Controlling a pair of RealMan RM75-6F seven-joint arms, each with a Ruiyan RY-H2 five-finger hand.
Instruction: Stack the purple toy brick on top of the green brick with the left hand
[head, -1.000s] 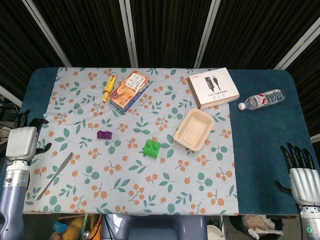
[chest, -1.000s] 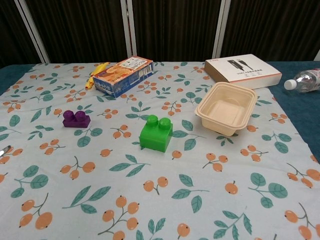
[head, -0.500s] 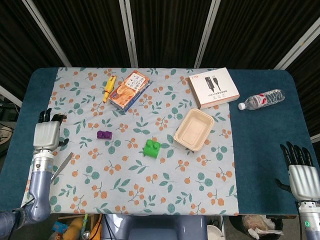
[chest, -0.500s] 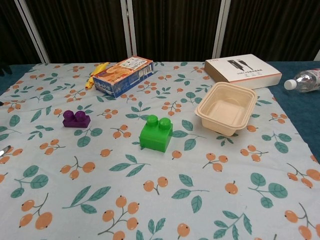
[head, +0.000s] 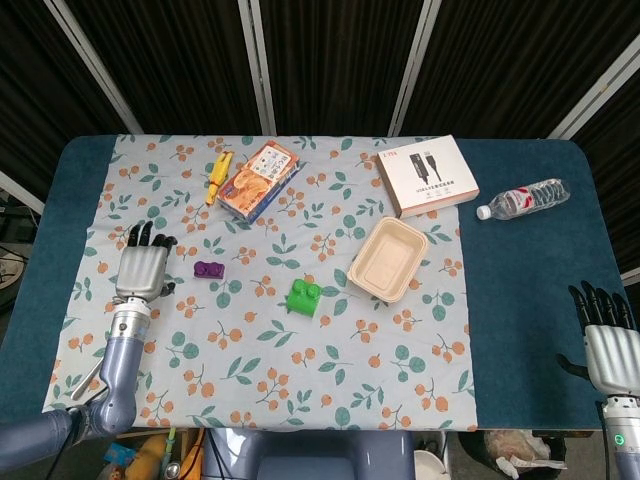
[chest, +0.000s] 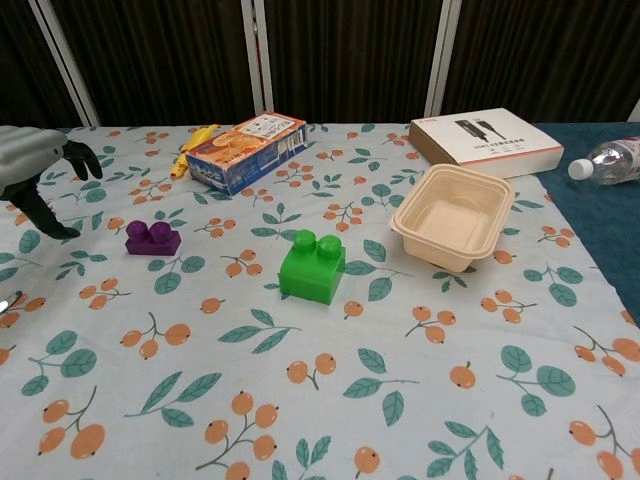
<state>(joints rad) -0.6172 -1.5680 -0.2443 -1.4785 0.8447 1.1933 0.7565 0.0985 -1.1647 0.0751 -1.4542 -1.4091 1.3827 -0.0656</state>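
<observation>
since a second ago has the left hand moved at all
Yes. In the head view the left hand has come in from the table's left edge over the cloth toward the purple brick, which has stayed put; not touching it.

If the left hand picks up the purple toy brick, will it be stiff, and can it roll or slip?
The purple toy brick looks like moulded plastic, so probably stiff and light. Its flat base suggests it will slide, not roll. The surface seems glossy, and the brick is small beside the left hand, so it may slip between the fingers.
</observation>
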